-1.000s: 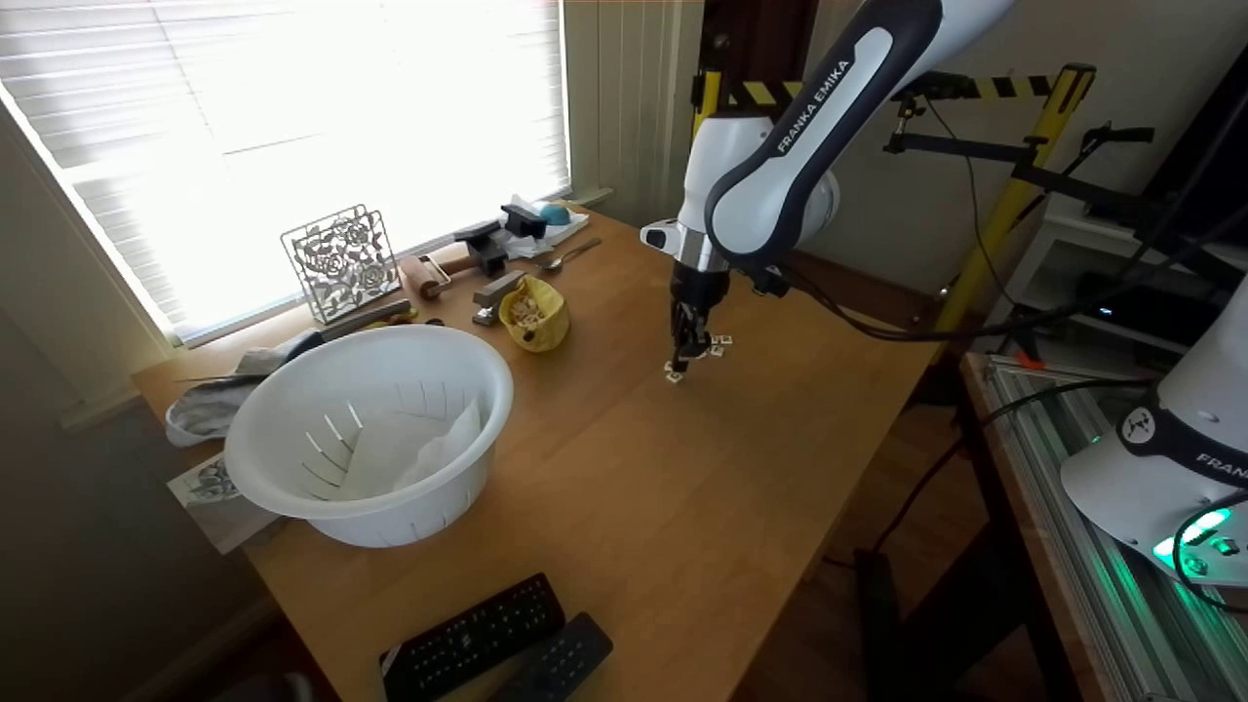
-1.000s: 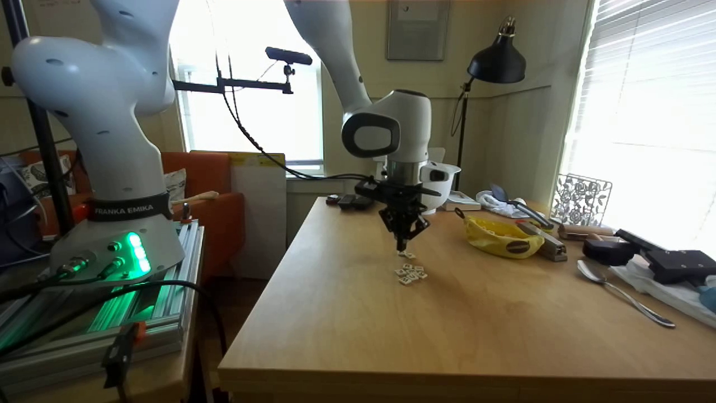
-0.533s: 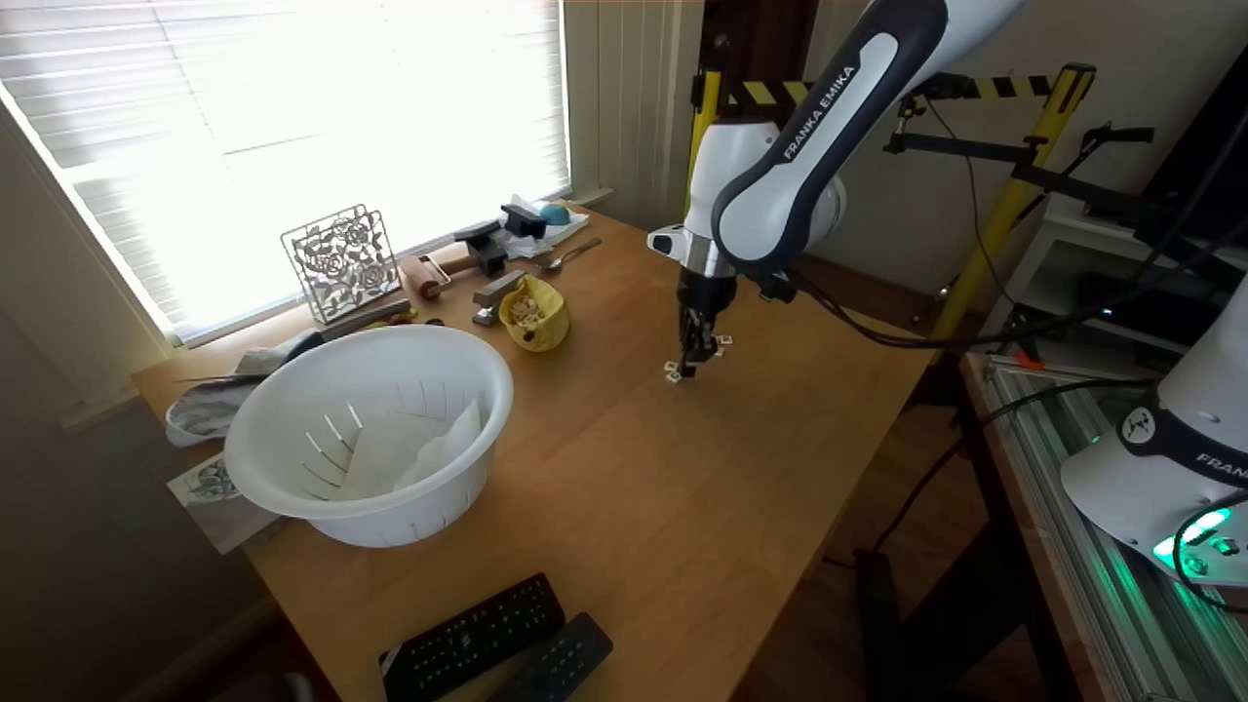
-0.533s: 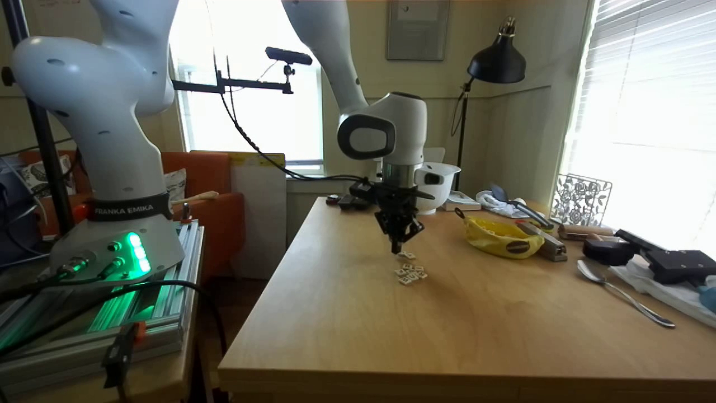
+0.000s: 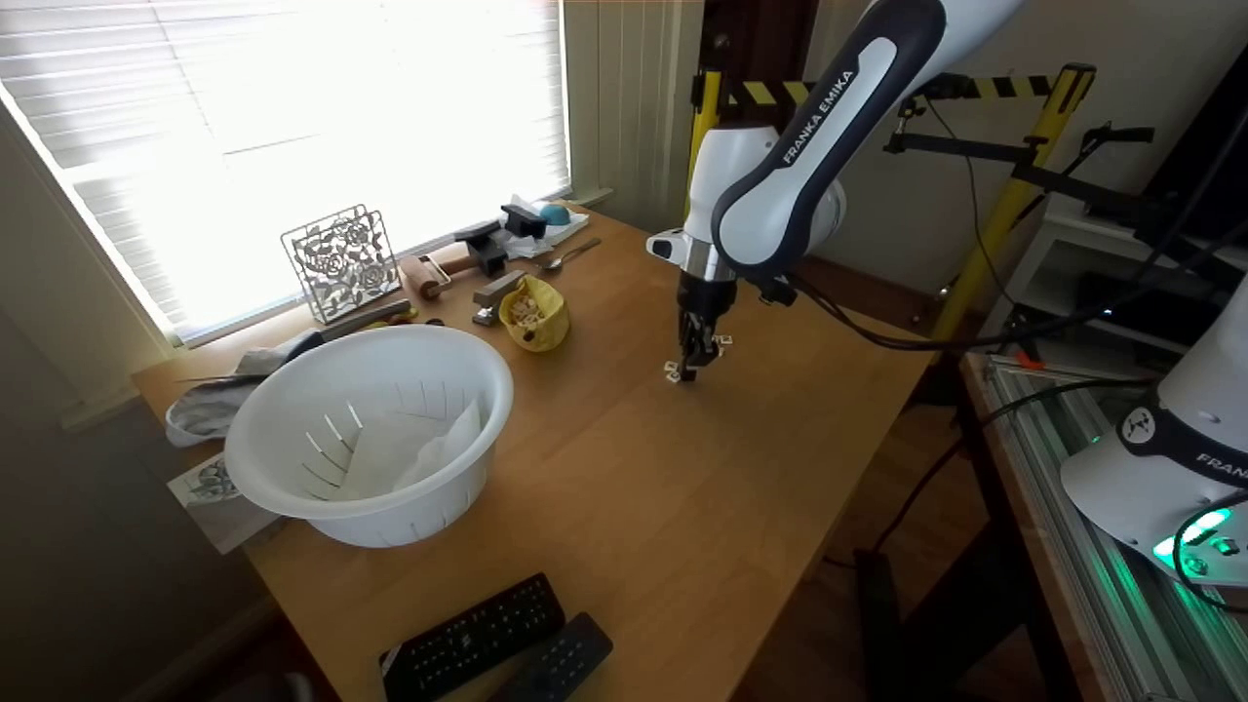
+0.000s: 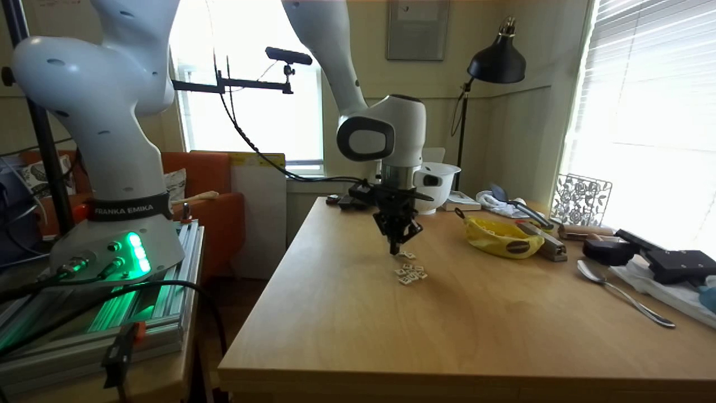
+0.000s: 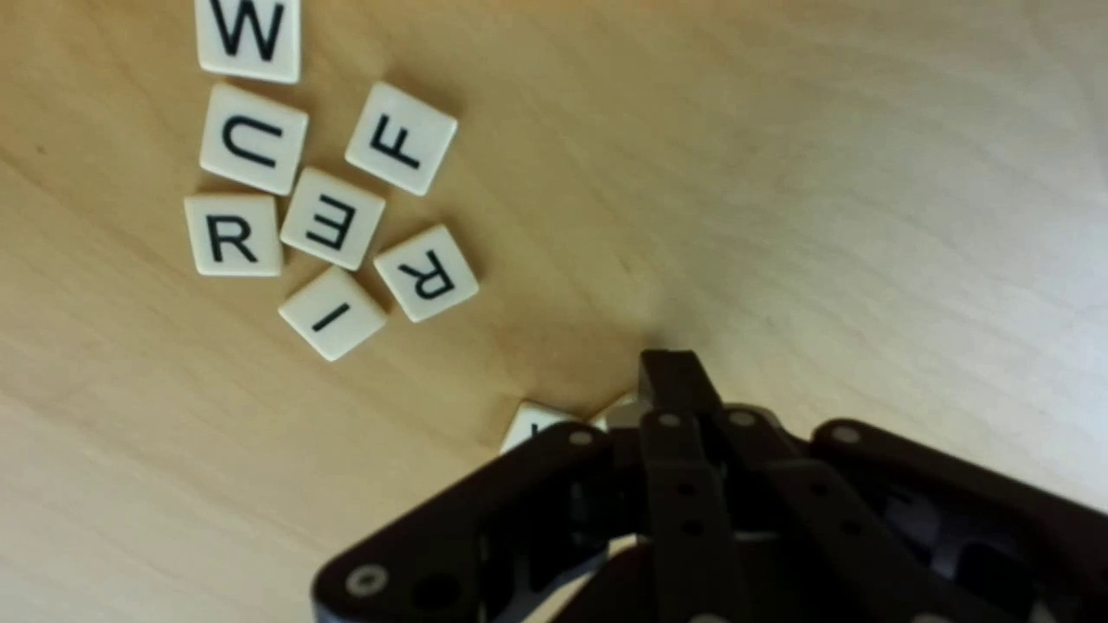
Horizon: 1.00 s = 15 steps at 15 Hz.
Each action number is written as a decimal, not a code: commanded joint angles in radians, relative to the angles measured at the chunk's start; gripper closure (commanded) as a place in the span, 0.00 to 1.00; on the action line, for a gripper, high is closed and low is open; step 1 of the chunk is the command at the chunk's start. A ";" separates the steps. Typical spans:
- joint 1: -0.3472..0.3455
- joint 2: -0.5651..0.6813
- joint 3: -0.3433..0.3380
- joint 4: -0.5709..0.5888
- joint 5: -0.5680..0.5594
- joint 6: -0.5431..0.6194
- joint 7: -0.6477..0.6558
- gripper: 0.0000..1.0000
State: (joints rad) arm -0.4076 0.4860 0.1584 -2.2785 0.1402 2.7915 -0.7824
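My gripper (image 7: 666, 368) is shut in the wrist view, its two fingers meeting in one dark tip. Nothing shows between them. In both exterior views the gripper (image 5: 688, 376) (image 6: 395, 252) points down at the table surface; whether it touches is unclear. Two white letter tiles, one partly hidden tile (image 7: 530, 422) and another mostly behind the fingers, lie beside the tip. They also show as a small pair (image 6: 407, 256) in an exterior view. A loose group of tiles lies further off, including an F tile (image 7: 401, 138), an I tile (image 7: 333, 313) and a U tile (image 7: 254, 138).
On the wooden table (image 5: 624, 517) stand a white basket (image 5: 370, 429) and a yellow banana-shaped pouch (image 5: 536, 317) holding more tiles. Black remotes (image 5: 478, 634) lie at one end. A stapler (image 6: 545, 240), a spoon (image 6: 621, 296) and a metal rack (image 6: 582, 198) are along the window side.
Over the second my gripper has shifted slightly toward the robot base and a little lower. In the last half second it has barely moved. The tiles look unmoved.
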 commanded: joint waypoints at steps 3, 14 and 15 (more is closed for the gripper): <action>-0.011 0.012 0.003 -0.002 -0.004 0.003 -0.056 1.00; -0.046 -0.056 0.049 -0.006 0.041 -0.023 -0.133 1.00; -0.044 -0.060 0.045 -0.003 0.044 -0.018 -0.130 1.00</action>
State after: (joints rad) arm -0.4398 0.4634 0.1952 -2.2742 0.1515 2.7848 -0.8820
